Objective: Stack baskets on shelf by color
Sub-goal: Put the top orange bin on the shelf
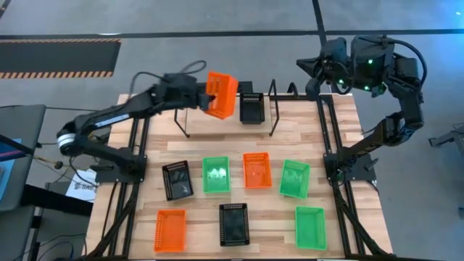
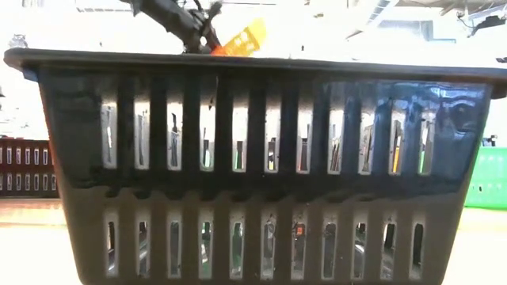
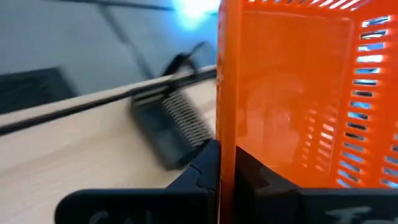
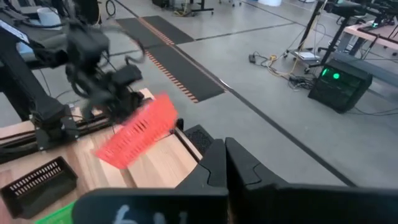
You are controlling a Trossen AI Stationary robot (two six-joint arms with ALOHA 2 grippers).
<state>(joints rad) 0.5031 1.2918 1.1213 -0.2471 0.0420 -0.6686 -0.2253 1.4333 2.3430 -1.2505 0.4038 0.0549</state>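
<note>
My left gripper [image 1: 205, 98] is shut on a red-orange basket [image 1: 222, 94] and holds it in the air over the far edge of the table, above the left part of the black wire shelf [image 1: 274, 109]. One black basket [image 1: 251, 109] sits on that shelf; the left wrist view shows it as a blurred black basket [image 3: 168, 127]. Several more baskets lie bottom down on the table: black [image 1: 177, 179], green [image 1: 215, 175] and red-orange [image 1: 257, 170] among them. My right gripper [image 4: 225, 155] is shut and hangs high off the far right corner, as the high view of my right gripper [image 1: 307, 71] shows. My left gripper pinches one side wall [image 3: 226, 134] of the red-orange basket, with one finger inside the basket and one outside. The fingers come nearly level from the table's left side. The basket is lifted clear of table and shelf and tilted, as the right wrist view [image 4: 140, 138] shows.
Further baskets lie near the front edge: red-orange [image 1: 170, 230], black [image 1: 235, 223], green [image 1: 310, 228], plus a green one [image 1: 294, 178] in the middle row. The near black basket [image 2: 253, 174] fills the low view. The arms' black tube frame [image 1: 330, 156] flanks the table.
</note>
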